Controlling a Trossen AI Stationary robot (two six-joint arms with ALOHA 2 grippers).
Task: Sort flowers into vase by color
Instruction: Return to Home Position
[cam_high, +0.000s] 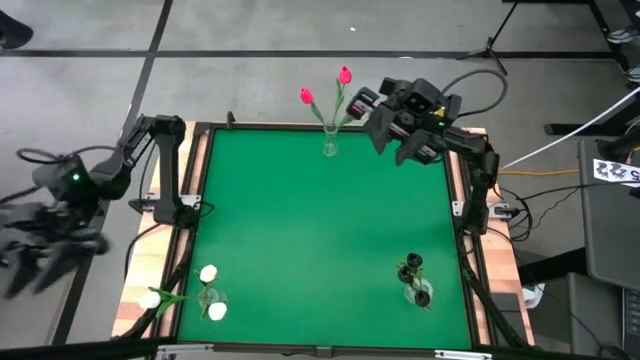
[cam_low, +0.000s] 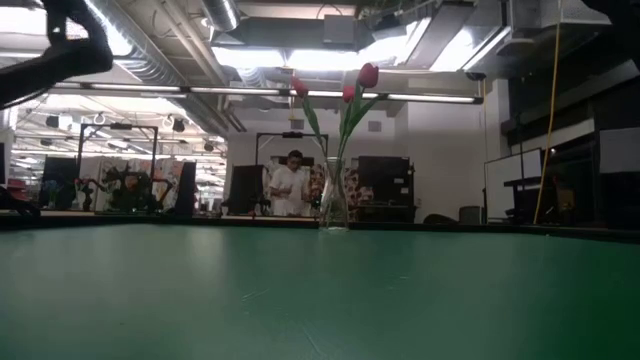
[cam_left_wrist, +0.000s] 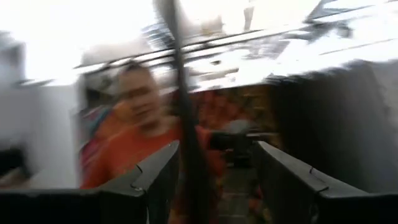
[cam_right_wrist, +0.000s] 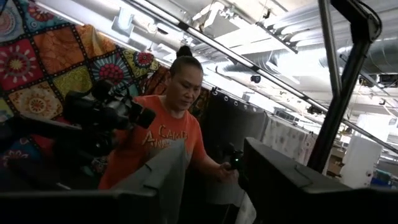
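A clear vase (cam_high: 330, 143) stands at the table's far edge with pink-red tulips (cam_high: 345, 74) upright in it; it also shows in the low view (cam_low: 334, 200). Near the left front corner, white tulips (cam_high: 207, 273) sit in a glass vase (cam_high: 210, 297). Near the right front, black tulips (cam_high: 410, 265) sit in another vase (cam_high: 418, 291). My right gripper (cam_high: 392, 145) hangs open in the air just right of the pink-red vase and holds nothing (cam_right_wrist: 214, 180). My left gripper (cam_high: 40, 250) is off the table's left side, open and empty (cam_left_wrist: 214, 180).
One white tulip head (cam_high: 150, 298) leans out over the table's left edge. A person in an orange shirt (cam_right_wrist: 168, 137) stands in the room beyond the table. A raised frame (cam_high: 470, 200) runs along the green mat's sides.
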